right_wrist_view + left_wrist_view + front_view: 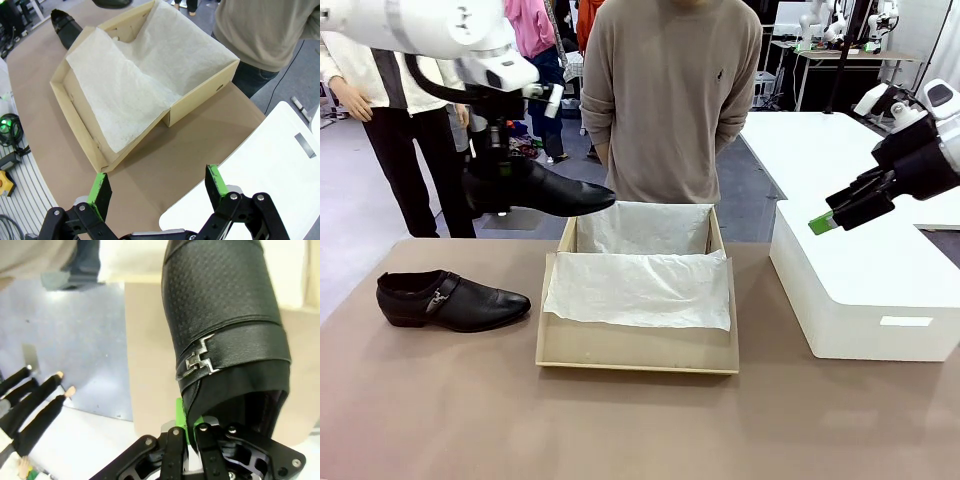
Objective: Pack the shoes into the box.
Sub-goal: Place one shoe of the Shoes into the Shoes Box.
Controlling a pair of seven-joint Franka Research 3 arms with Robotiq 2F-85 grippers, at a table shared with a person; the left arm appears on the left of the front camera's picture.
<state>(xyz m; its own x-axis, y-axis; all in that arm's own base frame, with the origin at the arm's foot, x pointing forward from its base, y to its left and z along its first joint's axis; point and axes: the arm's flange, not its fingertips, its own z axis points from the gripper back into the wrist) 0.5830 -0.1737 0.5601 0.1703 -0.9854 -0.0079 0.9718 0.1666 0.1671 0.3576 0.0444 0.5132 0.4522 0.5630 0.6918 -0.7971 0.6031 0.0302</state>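
One black glossy shoe (542,190) hangs in the air over the table's far left, toe pointing right toward the back left corner of the box (638,347). My left gripper (500,172) is shut on it. In the left wrist view the fingers (180,415) pinch the heel collar of this shoe (225,315), strap and buckle showing. The other shoe (450,300) lies on the table left of the box, also seen as a shoe (65,26) in the right wrist view. The tan box (200,100) is open, lined with white tissue paper (640,285). My right gripper (830,222) (157,187) stands open and holds nothing, above the right side.
A large white rounded box (865,290) stands on the table right of the tan box, under my right gripper. A person in a beige sweater (670,100) stands behind the far edge. The table's front strip (640,430) is bare.
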